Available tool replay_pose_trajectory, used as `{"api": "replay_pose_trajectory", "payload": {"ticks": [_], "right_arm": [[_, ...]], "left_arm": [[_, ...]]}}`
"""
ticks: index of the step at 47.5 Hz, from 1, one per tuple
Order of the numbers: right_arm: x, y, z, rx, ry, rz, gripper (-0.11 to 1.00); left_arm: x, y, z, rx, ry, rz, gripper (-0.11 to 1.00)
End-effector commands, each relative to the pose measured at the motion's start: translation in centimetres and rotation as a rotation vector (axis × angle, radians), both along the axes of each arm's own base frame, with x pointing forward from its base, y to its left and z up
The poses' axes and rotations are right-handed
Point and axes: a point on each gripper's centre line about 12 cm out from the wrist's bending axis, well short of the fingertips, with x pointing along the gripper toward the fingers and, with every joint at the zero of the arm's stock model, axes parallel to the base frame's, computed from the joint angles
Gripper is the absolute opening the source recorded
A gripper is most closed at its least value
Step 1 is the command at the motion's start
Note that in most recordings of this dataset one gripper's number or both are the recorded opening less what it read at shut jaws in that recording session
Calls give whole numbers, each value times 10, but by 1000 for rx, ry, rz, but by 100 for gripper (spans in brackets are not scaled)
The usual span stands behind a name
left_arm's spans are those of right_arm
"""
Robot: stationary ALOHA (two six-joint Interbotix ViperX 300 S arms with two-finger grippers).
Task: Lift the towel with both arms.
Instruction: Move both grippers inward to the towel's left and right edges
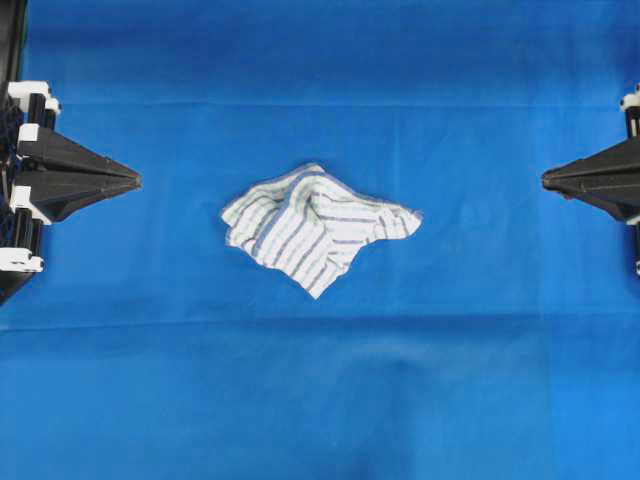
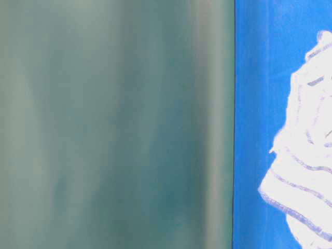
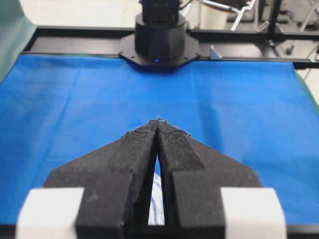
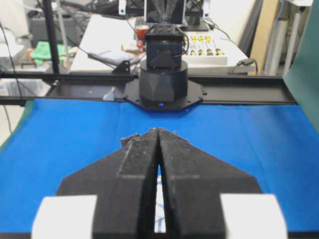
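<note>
A crumpled white towel (image 1: 315,225) with grey-blue stripes lies in the middle of the blue cloth. The table-level view shows the towel (image 2: 303,171) at its right edge. My left gripper (image 1: 133,180) sits at the left edge of the overhead view, pointing right at the towel, well apart from it, tips together and empty. My right gripper (image 1: 546,180) mirrors it at the right edge, also shut and empty. In the left wrist view the left gripper (image 3: 158,121) is shut, a sliver of towel (image 3: 156,204) showing through the slit. The right gripper (image 4: 158,130) looks the same.
A blue cloth (image 1: 320,390) covers the table. Each wrist view shows the opposite arm's black base (image 3: 159,42) (image 4: 163,84) at the far end. A green backdrop (image 2: 114,124) fills most of the table-level view. Cluttered benches (image 4: 149,40) stand beyond the table.
</note>
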Motion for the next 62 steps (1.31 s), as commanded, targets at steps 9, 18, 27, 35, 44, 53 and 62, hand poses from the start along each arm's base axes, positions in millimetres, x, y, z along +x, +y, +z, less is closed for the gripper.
{"api": "replay_pose_trajectory", "payload": {"ticks": [9,18,27,35,44,53,62], "right_arm": [[17,-1,9,-3,58,-7,0],[44,-1,-3,3,221,-7,0],[78,-2,-27,7,373,-7,0],[112,-2,-55,8,511,-8,1],[143,-2,-86,4,690,-8,18],[166,-3,-123,-20,813,-3,67],[182,-9,-157,-24,887,-13,66]], "left_arm": [[11,-2,10,-19,49,-7,0],[29,-2,-2,-19,138,-7,0],[50,-3,-24,-31,244,-7,1],[71,-3,-42,-32,333,-5,13],[97,-4,-76,-27,485,-5,66],[118,-4,-115,-15,629,-5,89],[135,-4,-149,-9,726,-5,89]]}}
